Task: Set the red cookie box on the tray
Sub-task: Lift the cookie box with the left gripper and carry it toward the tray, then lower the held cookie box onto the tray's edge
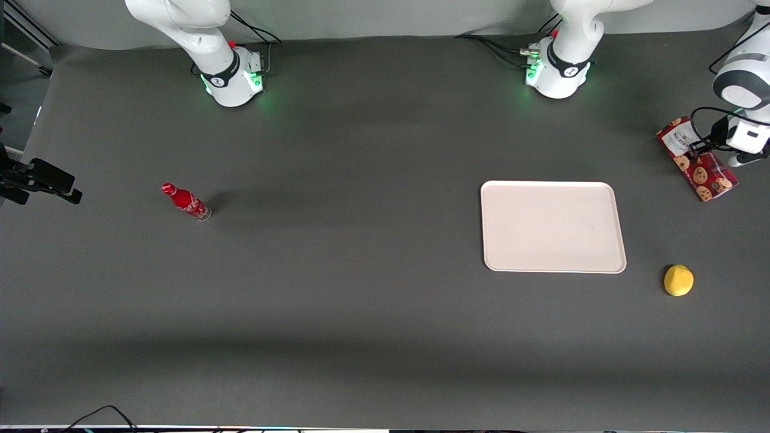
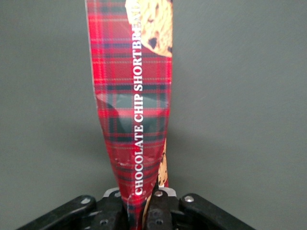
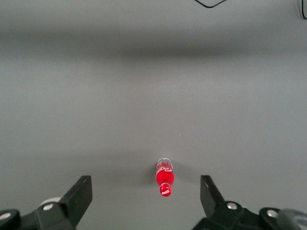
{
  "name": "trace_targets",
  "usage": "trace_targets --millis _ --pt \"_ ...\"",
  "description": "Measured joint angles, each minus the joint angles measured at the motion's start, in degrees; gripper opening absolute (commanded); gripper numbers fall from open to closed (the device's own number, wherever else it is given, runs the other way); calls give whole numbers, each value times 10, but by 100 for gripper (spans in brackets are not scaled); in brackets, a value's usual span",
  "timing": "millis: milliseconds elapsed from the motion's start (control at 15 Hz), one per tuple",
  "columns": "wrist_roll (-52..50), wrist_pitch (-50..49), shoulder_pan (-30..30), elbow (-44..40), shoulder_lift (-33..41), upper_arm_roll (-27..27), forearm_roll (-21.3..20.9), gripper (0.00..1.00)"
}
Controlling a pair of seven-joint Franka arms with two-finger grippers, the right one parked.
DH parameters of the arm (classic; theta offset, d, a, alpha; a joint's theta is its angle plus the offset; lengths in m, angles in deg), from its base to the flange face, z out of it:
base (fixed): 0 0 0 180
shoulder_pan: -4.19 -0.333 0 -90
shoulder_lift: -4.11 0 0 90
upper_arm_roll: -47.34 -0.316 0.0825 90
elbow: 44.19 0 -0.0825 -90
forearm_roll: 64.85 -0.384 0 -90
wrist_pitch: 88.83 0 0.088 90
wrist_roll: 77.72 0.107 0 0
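Front view: the gripper (image 1: 735, 157) hangs at the working arm's end of the tabletop (image 1: 361, 300), with the red cookie box (image 1: 696, 161) caught at the jaws and slanting down from them toward the camera. Its white label end lies farther from the camera than the jaws, its cookie-printed end nearer. The tray (image 1: 552, 226) lies bare, well apart from the jaws, nearer the camera and toward the parked arm's end. A yellow ball-like object (image 1: 678, 280) sits nearer the camera than the jaws, just past the tray's corner. A small red bottle (image 1: 186, 202) stands far off toward the parked arm's end.

Left wrist view: the jaws are closed on the red cookie box (image 2: 136, 120), pinching it around the middle of its length so the cardboard creases and narrows where it enters the gripper (image 2: 144, 211). White lettering along the plaid side reads "CHOCOLATE CHIP SHORTBREAD", the last letters partly cut off. Grey tabletop shows all round the box.

Right wrist view: only the small red bottle (image 3: 164, 178) on grey; its white script is too small to read.

Judgement: the grasp is made and the carry is next. That calls for moving the box over the tray's middle, lowering it flat and releasing
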Motion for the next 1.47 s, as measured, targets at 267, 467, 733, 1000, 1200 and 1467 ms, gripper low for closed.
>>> trace_targets --millis 267,467,733,1000,1200,1467 --pt "0 -191 6 -124 44 21 0 0" --pt "-39 -335 8 -251 68 71 -16 0" --pt "-158 -468 12 -404 77 197 -66 0" --pt "-257 -508 16 -443 73 344 -115 0" --pt "-272 -493 19 -418 43 397 -136 0" --pt "-229 -371 10 -296 7 381 -141 0"
